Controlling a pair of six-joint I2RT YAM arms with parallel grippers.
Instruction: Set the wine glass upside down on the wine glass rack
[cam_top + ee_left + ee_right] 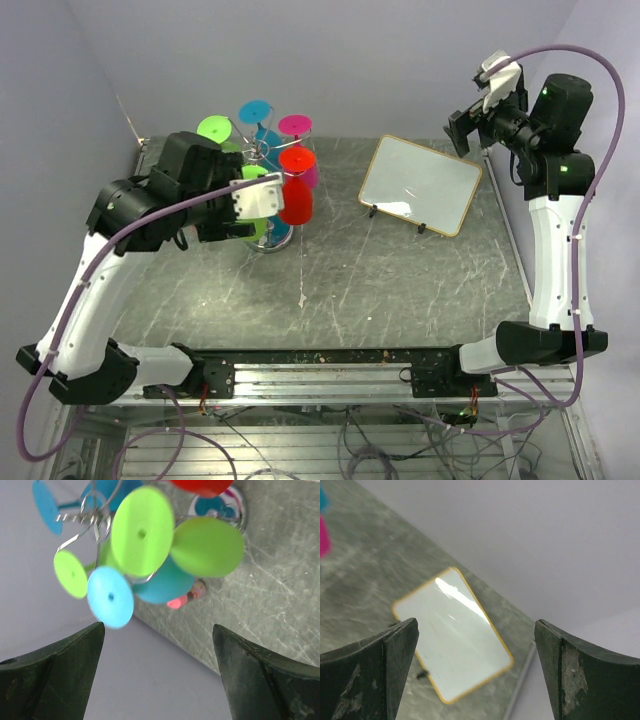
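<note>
The silver wire wine glass rack [265, 151] stands at the back left of the table, its round base [270, 245] under it. Several coloured wine glasses hang on it upside down, among them a red one [296, 190], a green one [214, 128], a blue one [256, 110] and a magenta one [295, 124]. My left gripper [260, 200] is open and empty, right beside the rack's near side. Its wrist view shows the rack wire [90, 510], a green glass foot [142, 530], a green bowl [207, 547], a light blue foot [110, 597] and open fingers [75, 655]. My right gripper [470, 125] is open and empty, raised at the back right.
A rectangular whiteboard with a gold rim [420, 185] stands on small black feet at the back right; it also shows in the right wrist view [455, 635]. Grey walls close off the back and both sides of the marbled table [350, 280].
</note>
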